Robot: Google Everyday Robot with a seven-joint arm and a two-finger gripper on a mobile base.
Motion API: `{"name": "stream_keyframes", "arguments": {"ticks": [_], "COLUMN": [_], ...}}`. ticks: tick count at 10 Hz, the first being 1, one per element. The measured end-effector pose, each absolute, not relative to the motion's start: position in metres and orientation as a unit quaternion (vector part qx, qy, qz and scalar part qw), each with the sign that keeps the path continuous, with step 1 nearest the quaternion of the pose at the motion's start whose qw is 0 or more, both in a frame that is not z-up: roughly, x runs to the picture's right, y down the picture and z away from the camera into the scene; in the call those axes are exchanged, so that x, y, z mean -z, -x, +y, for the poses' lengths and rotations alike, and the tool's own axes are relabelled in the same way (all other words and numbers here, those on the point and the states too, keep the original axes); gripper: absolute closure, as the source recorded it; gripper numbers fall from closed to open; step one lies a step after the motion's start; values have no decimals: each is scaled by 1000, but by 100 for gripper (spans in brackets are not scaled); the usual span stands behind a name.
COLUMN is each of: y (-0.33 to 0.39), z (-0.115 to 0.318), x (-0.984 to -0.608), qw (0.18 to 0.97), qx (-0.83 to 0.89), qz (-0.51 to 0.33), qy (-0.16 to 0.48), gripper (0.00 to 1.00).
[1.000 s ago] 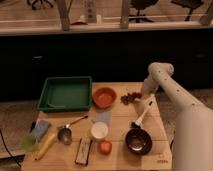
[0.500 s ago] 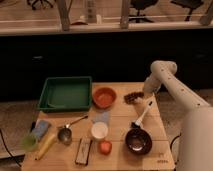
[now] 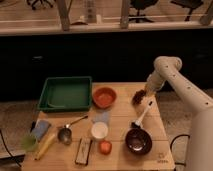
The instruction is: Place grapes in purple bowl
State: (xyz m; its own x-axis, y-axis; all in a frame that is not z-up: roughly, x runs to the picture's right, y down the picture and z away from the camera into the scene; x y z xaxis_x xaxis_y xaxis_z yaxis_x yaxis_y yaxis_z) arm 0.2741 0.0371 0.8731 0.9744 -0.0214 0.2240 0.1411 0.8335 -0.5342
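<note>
We see that the arm (image 3: 167, 67) has swung a little to the right over the last second, and its pale elbow now stands nearer the right edge of the bench (image 3: 120, 132). The gripper (image 3: 146, 93) has gone with it, rising more than it moves sideways, its jaws closed on the grapes (image 3: 138, 98). The grapes have travelled to the right and now sit further from the orange bowl (image 3: 104, 97) than before.
</note>
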Motion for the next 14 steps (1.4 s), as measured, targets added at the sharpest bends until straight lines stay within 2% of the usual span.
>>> {"name": "stream_keyframes", "arguments": {"ticks": [8,14], "y": [-270,-266], "z": [27,37], "x": [-831,-801], "qw": [952,950], "qx": [72,99], "qz": [-101,-102], "qy": [279,277], "gripper": [99,99]}}
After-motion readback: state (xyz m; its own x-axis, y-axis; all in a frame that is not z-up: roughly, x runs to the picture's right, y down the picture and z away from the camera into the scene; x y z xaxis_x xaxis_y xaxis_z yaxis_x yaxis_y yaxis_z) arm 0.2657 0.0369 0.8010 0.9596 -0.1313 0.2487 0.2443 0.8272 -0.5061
